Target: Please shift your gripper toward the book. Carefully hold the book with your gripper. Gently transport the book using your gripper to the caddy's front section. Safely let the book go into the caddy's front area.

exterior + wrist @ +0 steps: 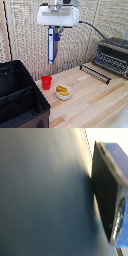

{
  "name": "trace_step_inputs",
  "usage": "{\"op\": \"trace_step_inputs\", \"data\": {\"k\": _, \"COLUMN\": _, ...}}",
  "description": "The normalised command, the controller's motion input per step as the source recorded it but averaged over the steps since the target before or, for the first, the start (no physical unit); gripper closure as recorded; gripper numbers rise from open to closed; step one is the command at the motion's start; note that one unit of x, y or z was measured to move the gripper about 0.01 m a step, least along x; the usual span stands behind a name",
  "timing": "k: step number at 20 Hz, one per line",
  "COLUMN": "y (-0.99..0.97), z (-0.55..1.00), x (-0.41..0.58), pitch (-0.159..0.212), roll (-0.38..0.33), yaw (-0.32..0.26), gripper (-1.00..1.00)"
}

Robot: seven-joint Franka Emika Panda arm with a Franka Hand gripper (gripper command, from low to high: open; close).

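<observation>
Exterior view showed the white boxy gripper [53, 36] high above the pale wooden surface [95, 100], its dark blue-tipped fingers [57, 36] clamped on the thin navy-blue book [50, 46], which hung edge-down in the air. Below sat the large black fabric caddy [20, 97], beside a small red cup [46, 82].

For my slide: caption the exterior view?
Pincer holds navy book hanging upright above red cup, beside black caddy.
</observation>
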Motion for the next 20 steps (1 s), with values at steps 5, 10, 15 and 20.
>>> {"op": "trace_step_inputs", "data": {"k": 5, "y": 0.7, "z": 0.28, "x": 0.0, "pitch": 0.0, "roll": -0.023, "yaw": -0.149, "gripper": 1.0}}
{"op": "trace_step_inputs", "data": {"k": 10, "y": 0.7, "z": 0.17, "x": -0.016, "pitch": 0.007, "roll": -0.034, "yaw": -0.137, "gripper": 1.0}}
{"op": "trace_step_inputs", "data": {"k": 15, "y": 0.7, "z": 0.15, "x": -0.03, "pitch": 0.012, "roll": -0.035, "yaw": -0.133, "gripper": 1.0}}
{"op": "trace_step_inputs", "data": {"k": 20, "y": 0.72, "z": 0.12, "x": -0.095, "pitch": 0.029, "roll": -0.04, "yaw": -0.112, "gripper": 1.0}}
